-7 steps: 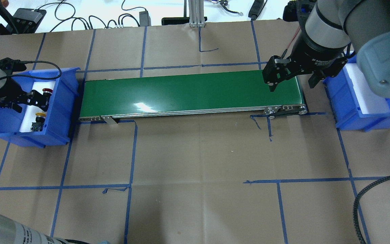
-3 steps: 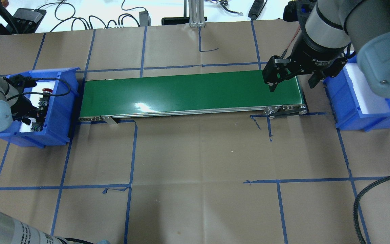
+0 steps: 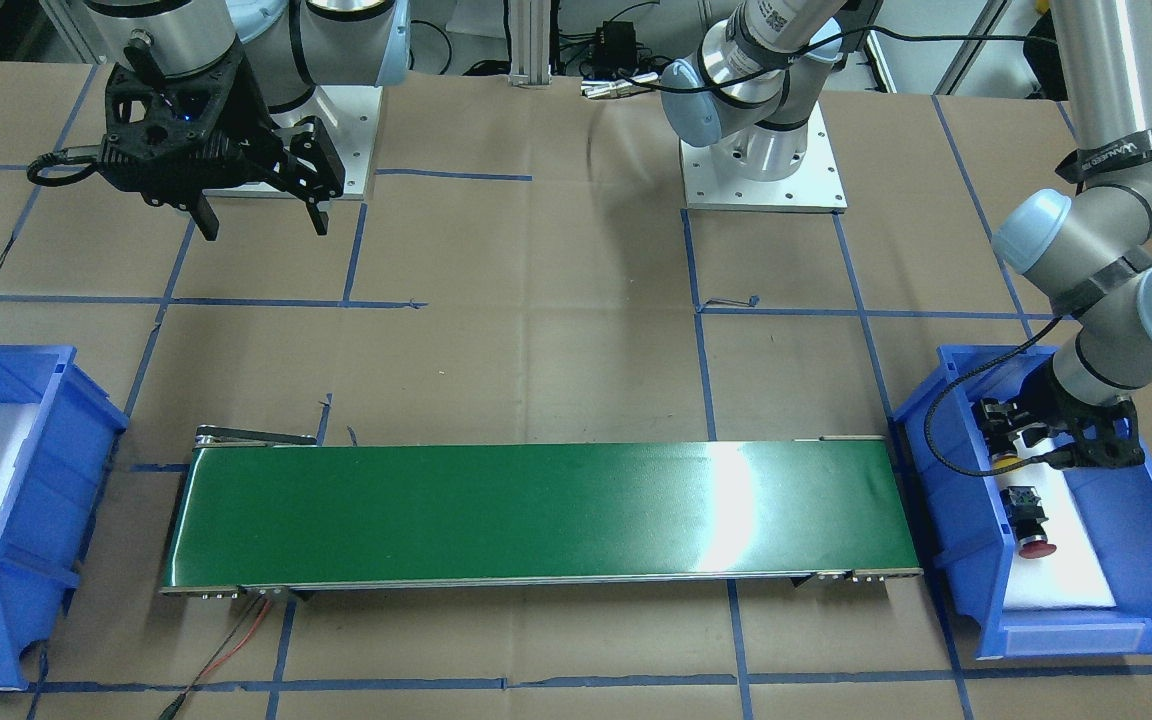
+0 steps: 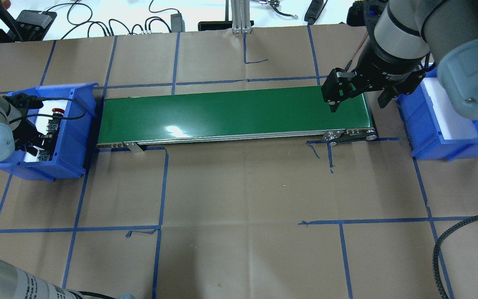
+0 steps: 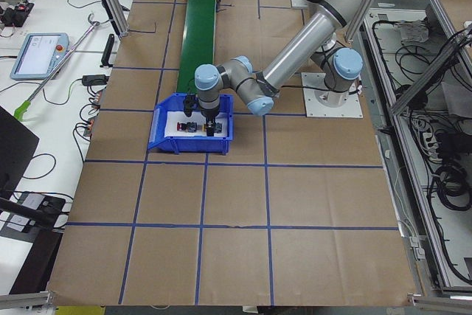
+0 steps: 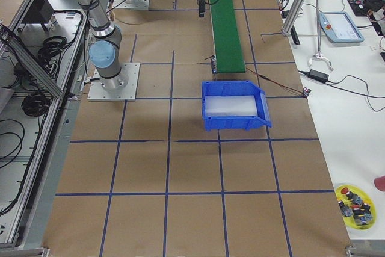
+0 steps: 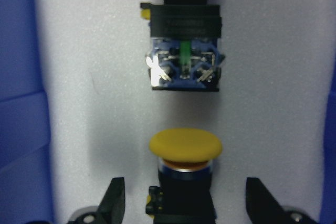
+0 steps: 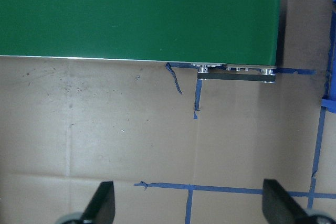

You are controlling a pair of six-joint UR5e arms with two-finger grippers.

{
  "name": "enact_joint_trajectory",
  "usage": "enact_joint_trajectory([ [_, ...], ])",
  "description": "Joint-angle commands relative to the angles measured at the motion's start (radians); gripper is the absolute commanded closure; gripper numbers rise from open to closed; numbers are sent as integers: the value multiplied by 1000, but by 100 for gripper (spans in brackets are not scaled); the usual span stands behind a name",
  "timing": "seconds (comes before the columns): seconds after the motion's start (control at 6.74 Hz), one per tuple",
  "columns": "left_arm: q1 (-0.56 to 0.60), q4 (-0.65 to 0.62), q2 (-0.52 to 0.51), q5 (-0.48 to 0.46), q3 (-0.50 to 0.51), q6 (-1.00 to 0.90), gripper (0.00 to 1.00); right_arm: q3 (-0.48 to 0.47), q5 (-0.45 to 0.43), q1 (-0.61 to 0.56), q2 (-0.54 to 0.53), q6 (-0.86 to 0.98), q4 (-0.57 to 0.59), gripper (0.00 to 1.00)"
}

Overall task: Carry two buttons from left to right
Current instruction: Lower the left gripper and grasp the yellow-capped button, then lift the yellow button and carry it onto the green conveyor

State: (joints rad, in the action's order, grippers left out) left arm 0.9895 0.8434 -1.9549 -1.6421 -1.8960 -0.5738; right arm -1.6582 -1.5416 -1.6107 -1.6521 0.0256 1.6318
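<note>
The yellow button (image 7: 185, 147) lies on white foam in the left blue bin (image 4: 73, 137), cap towards the red one. My left gripper (image 7: 185, 208) is open, with a finger on each side of the yellow button's black body, not closed on it. In the overhead view the left gripper (image 4: 42, 142) hides the yellow cap. The red button (image 4: 58, 111) lies farther back in the bin; it also shows in the front view (image 3: 1031, 525), and its rear block (image 7: 185, 69) faces the wrist camera. My right gripper (image 4: 357, 104) is open and empty above the conveyor's right end.
A green conveyor belt (image 4: 235, 112) runs between the left bin and the right blue bin (image 4: 430, 137), which holds white foam and no button. The left bin's walls (image 7: 21, 129) stand close beside the gripper. Cables lie beyond the table's far edge.
My left arm has swung over the near part of the left bin and come down over the yellow button, covering it in the overhead view. The right arm has not moved.
</note>
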Motion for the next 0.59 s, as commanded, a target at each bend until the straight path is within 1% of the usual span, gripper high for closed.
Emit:
enact_joint_trajectory([
  [0.0, 0, 12, 2, -10, 1, 8, 85, 0, 0, 0, 0, 0, 0, 0],
  [0.15, 0, 46, 16, -5, 11, 18, 95, 0, 0, 0, 0, 0, 0, 0],
  [0.3, -2, 112, 33, 10, 53, 22, 97, 1, 2, 0, -1, -1, 0, 0],
  [0.44, 0, 219, 59, 13, 140, 22, 97, 0, 5, 0, 0, -1, 0, 0],
])
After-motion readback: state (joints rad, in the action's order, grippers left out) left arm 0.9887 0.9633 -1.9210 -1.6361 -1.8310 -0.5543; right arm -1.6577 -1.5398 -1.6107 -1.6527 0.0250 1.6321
